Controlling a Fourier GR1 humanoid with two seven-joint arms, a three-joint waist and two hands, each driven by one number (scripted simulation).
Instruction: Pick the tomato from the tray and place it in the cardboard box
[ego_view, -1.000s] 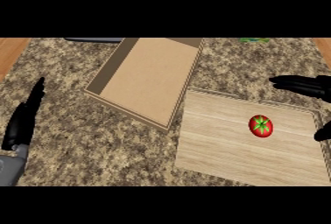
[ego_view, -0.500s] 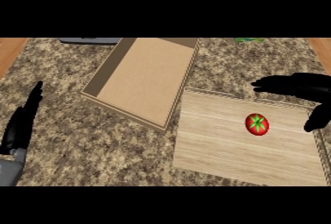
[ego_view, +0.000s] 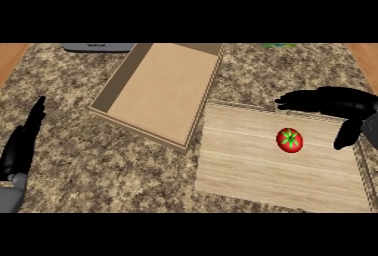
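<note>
Tomato (ego_view: 289, 140), red with a green star-shaped top, on the wooden tray (ego_view: 251, 172), toward the tray's right side and nearer its far edge than its near one. Lying free, touched by nothing. Right hand (ego_view: 332, 102) over the tray's far right corner, spread and holding nothing: fingers (ego_view: 295, 102) stretched leftward along the tray's far edge, thumb (ego_view: 345, 134) pointing down just right of the tomato, a gap between the two. Cardboard box (ego_view: 162, 90) left of the tray and farther back, open-topped and set askew, its near corner just beside the tray's left edge. Left hand (ego_view: 22, 147) well left of the tray, at the view's left edge over the speckled table (ego_view: 96, 170), fingers straight and together, pointing away, holding nothing. Beyond the tray, at the table's far edge: a grey thing (ego_view: 100, 47) past the box, a green thing (ego_view: 280, 45) straight back from the tray.
</note>
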